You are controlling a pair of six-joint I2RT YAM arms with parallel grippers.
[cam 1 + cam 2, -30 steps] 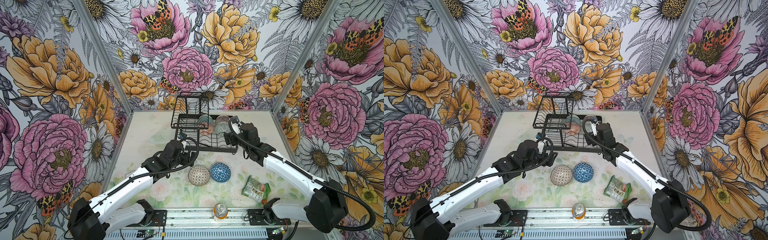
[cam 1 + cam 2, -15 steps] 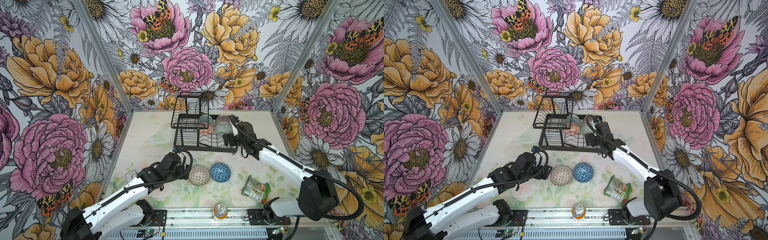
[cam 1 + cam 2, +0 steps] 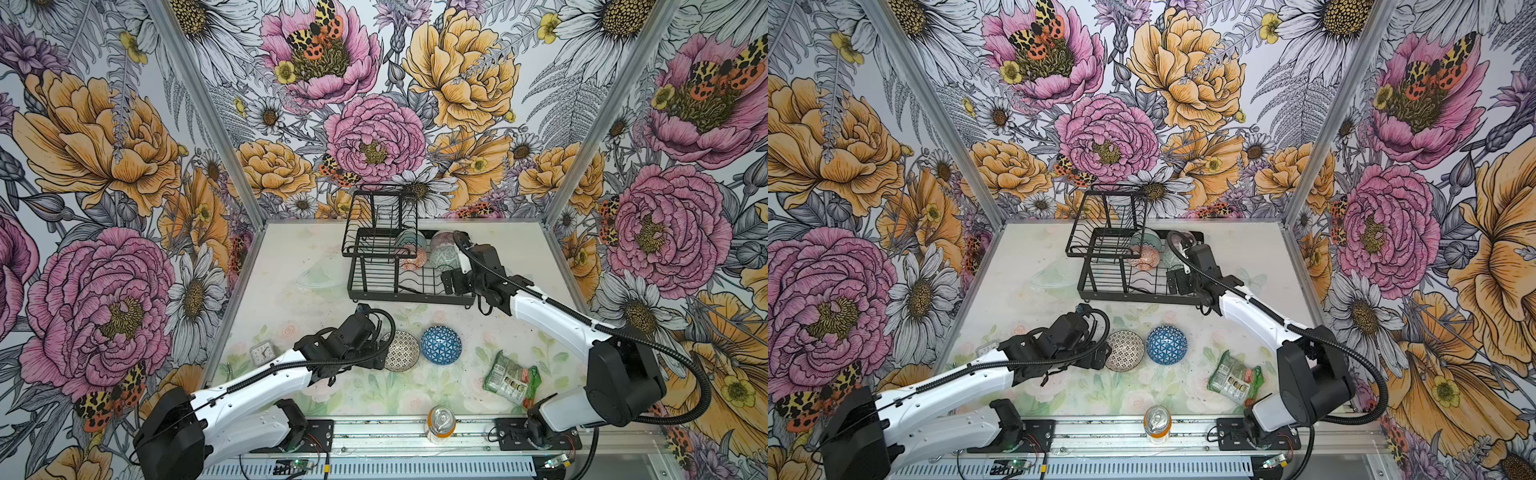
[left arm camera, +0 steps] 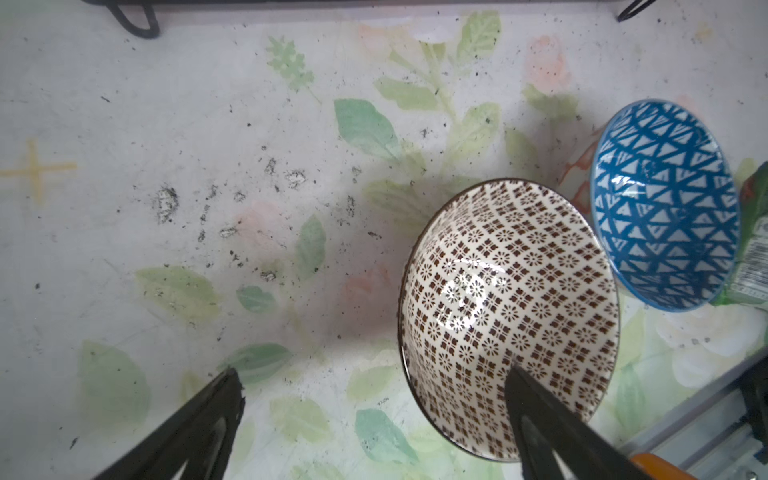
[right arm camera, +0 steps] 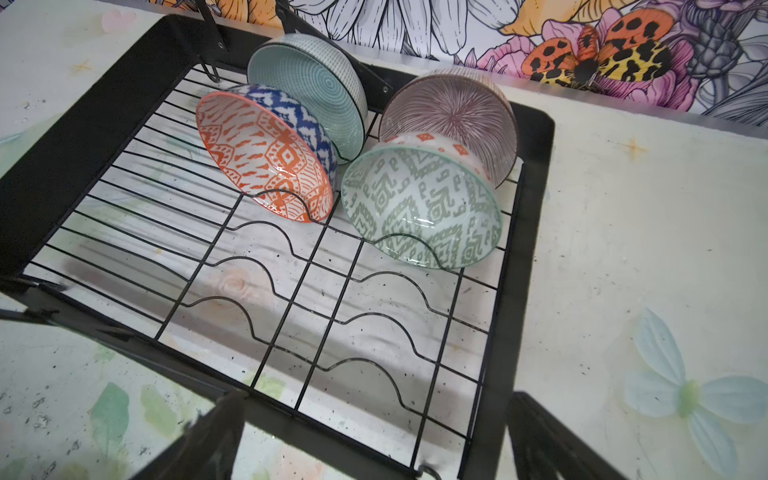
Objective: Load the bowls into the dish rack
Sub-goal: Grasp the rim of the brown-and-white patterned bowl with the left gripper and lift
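Lattice bowl (image 3: 403, 351) partly behind left arm (image 3: 266, 378), packet (image 4: 756, 249) edge-cropped

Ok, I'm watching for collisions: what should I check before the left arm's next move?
1. Left hand open: ok.
2. Rim of the black-and-white lattice ceramic bowl lined up between the left fingers: ok.
3. Gap to the blue triangle-patterned ceramic bowl: cannot tell.
4. Free slots in the black wire dish rack: ok, front rows bare.
5. Right hand open, holding nothing: ok.
6. Right hand away from the rack: not ok, it hangs over the front slots.
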